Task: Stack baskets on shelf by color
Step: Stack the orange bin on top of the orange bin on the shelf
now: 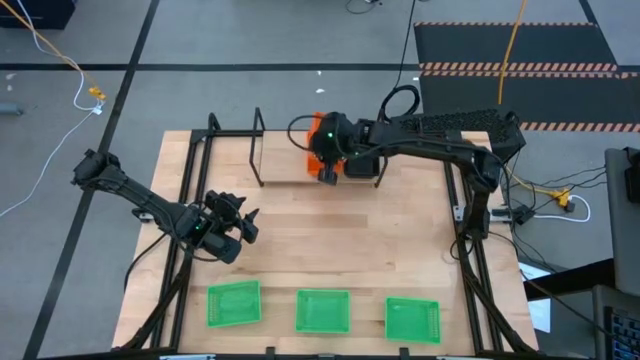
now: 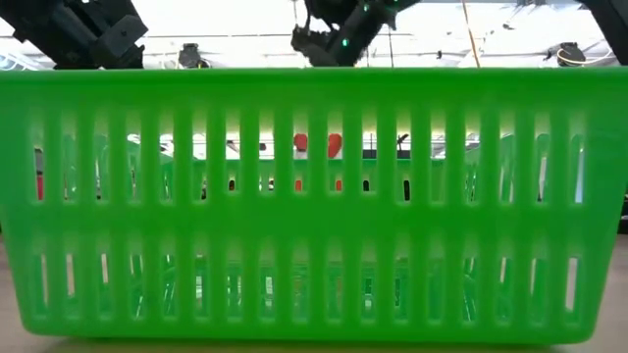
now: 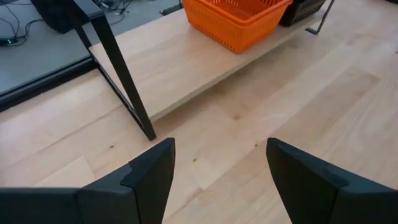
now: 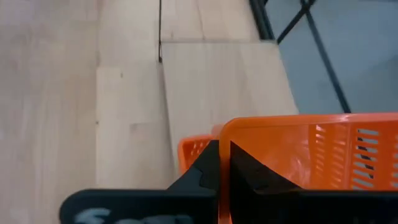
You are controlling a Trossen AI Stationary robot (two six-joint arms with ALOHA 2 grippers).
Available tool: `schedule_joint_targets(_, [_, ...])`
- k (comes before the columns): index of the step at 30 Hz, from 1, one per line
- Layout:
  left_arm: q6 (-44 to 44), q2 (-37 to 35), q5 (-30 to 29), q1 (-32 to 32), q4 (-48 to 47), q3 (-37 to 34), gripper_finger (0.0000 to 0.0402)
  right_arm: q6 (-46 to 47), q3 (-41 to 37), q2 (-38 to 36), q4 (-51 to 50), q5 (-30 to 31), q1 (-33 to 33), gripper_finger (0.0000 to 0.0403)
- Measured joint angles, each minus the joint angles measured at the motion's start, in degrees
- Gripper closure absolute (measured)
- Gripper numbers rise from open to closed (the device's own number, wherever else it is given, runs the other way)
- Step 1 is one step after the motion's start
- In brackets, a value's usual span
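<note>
From above, the right gripper [image 1: 328, 170] is at the shelf [image 1: 258, 148] at the back of the table [image 1: 400, 240], on an orange basket [image 1: 318, 150]. The left gripper [image 1: 243, 222] hangs over the left side, holding nothing. Three green baskets [image 1: 322, 311] sit in a row at the front.

The low view is filled by a green basket [image 2: 314, 196].

The left wrist view shows its fingers [image 3: 155, 171] wide apart over bare wood.

The right wrist view shows its fingers [image 4: 211, 171] pinched on the orange basket's [image 4: 311, 149] rim.

Robotics lab: framed wooden table [image 1: 330, 250], loose floor cables [image 1: 60, 60], hazard-striped mat [image 1: 520, 68].
</note>
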Motion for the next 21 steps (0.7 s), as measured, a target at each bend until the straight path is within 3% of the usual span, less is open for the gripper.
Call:
schedule_joint_targets(11, [0.0, 0.0, 0.0, 0.3, -0.1, 0.0, 0.0147, -1.5, -7.2, 0.3, 5.8, -0.2, 0.0, 0.0401])
schedule_joint_targets(21, [0.0, 0.0, 0.0, 0.3, -0.1, 0.0, 0.0147, -0.6, -7.9, 0.3, 8.3, -3.1, 0.0, 0.0362])
